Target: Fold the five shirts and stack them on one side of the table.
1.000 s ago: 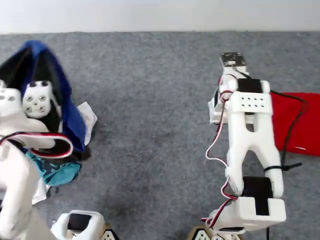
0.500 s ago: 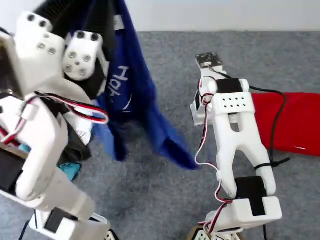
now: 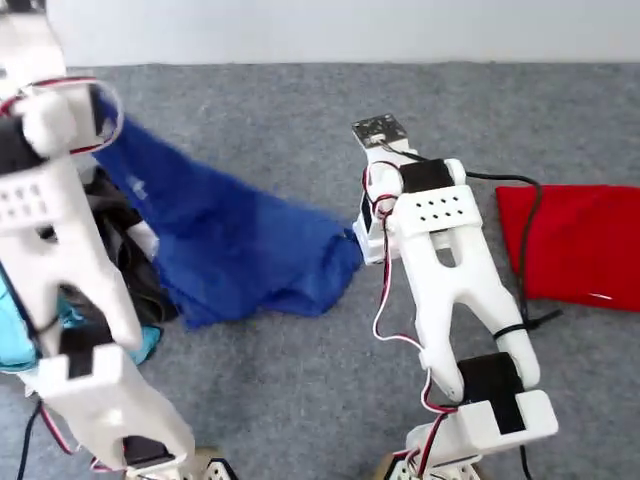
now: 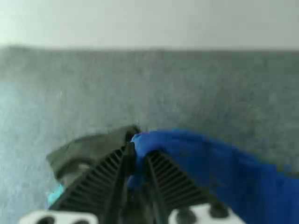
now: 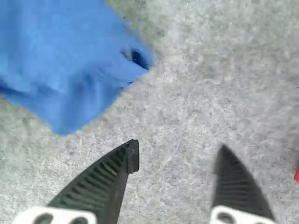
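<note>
left hand (image 4: 136, 148) — pinching blue shirt (image 3: 240, 240), grey table (image 3: 520, 110)

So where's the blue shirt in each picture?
High view: blue shirt spread on the table, left of centre.
Left wrist view: the shirt is pinched in the left gripper and drapes away from it.
Right wrist view: it lies just beyond the open right gripper.
Shared landmark: the grey table under it.

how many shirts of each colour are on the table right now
blue shirt: 1
red shirt: 1
black shirt: 1
teal shirt: 1
white shirt: 1, mostly hidden in the pile
total: 5
</note>
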